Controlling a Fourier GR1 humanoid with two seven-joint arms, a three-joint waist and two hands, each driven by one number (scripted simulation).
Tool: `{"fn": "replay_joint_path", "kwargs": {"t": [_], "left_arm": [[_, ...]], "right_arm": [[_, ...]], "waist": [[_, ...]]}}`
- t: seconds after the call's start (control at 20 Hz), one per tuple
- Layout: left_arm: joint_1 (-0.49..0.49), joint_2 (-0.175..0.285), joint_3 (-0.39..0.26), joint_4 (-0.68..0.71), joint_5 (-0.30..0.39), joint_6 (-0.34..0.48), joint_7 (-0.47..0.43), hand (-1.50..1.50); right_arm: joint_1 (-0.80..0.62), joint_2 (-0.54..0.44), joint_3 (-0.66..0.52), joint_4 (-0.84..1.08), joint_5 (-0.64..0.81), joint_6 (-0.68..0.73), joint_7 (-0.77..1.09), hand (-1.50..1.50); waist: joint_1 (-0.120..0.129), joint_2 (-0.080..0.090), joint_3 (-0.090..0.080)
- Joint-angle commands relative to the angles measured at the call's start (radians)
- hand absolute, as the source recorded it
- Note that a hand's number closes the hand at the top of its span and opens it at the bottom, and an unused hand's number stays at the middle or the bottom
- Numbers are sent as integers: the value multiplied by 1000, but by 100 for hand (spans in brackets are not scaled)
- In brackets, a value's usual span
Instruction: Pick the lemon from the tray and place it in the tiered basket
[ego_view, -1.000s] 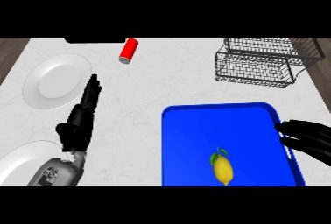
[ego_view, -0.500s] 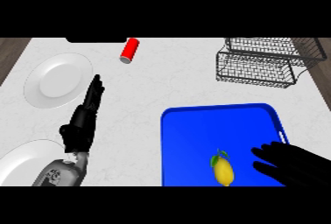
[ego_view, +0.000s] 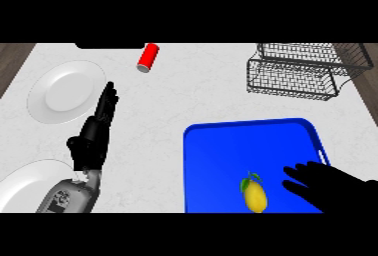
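The yellow lemon (ego_view: 254, 196) lies on the blue tray (ego_view: 229, 150), near the tray's bottom edge. The right robot hand (ego_view: 328, 184) is over the tray, just to the right of the lemon. Its fingers are spread out and open, and it holds nothing. There is a small gap between its fingers and the lemon.

The left robot hand (ego_view: 93, 137) rests at the left side of the white table (ego_view: 184, 95). Its fingers are straight and point up, and it holds nothing.

The wire tiered basket (ego_view: 303, 70) stands at the top right of the table, well apart from the lemon. A red can (ego_view: 148, 57) lies near the top. On the left are the upper plate (ego_view: 65, 92) and the lower plate (ego_view: 22, 182), both white.
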Motion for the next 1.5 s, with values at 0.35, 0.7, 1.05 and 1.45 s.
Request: {"fn": "replay_joint_path", "kwargs": {"t": [0.35,0.7,1.05,1.45], "left_arm": [[41,-62,12,-37,-77,-13,17,0],[19,-45,69,-19,-48,-81,-3,0],[19,-98,67,-2,-95,-79,2,0],[69,-131,57,-31,-148,-85,5,0]], "right_arm": [[9,4,54,44,283,-2,-197,-150],[-1,-30,156,179,527,-212,-413,-150],[-67,91,147,209,577,-162,-296,-150],[8,88,104,341,641,-248,-443,-150]], "waist": [[1,0,0],[5,1,1],[4,1,-1],[2,0,0]]}}
